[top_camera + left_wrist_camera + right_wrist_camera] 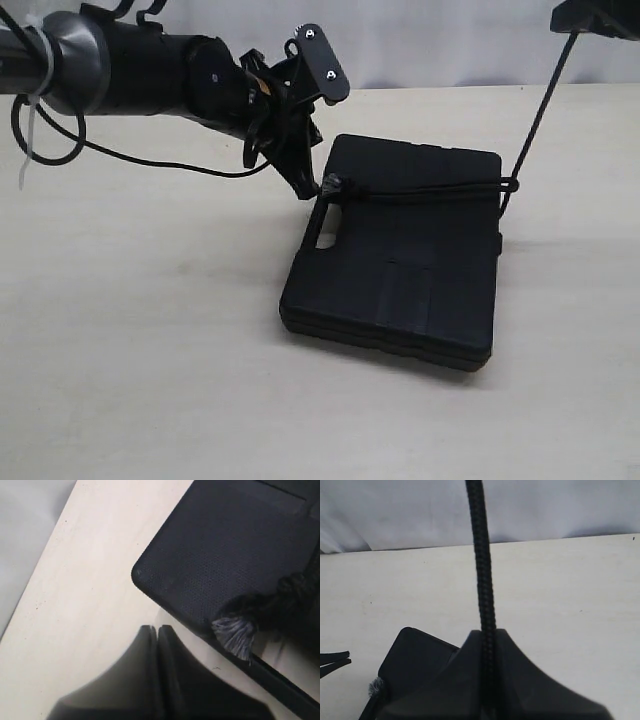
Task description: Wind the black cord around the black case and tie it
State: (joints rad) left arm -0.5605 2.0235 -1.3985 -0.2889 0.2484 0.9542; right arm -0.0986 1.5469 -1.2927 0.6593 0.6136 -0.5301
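The black case [400,270] lies flat on the pale table, handle slot toward my left arm. The black cord [420,192] crosses its lid from a frayed greyish knot [331,185] to the far edge. From there it rises taut to my right gripper [572,33] at the top right. In the right wrist view that gripper [487,632] is shut on the braided cord [480,555], above the case [415,655]. My left gripper [305,187] is shut and empty beside the knot. Its closed tips [157,627] sit just off the case corner [225,545], near the frayed end [235,635].
A smooth black cable [150,160] with a white zip tie [27,150] loops under my left arm. Bare table [150,330] spreads to the left and front of the case. A white backdrop [450,40] closes the far side.
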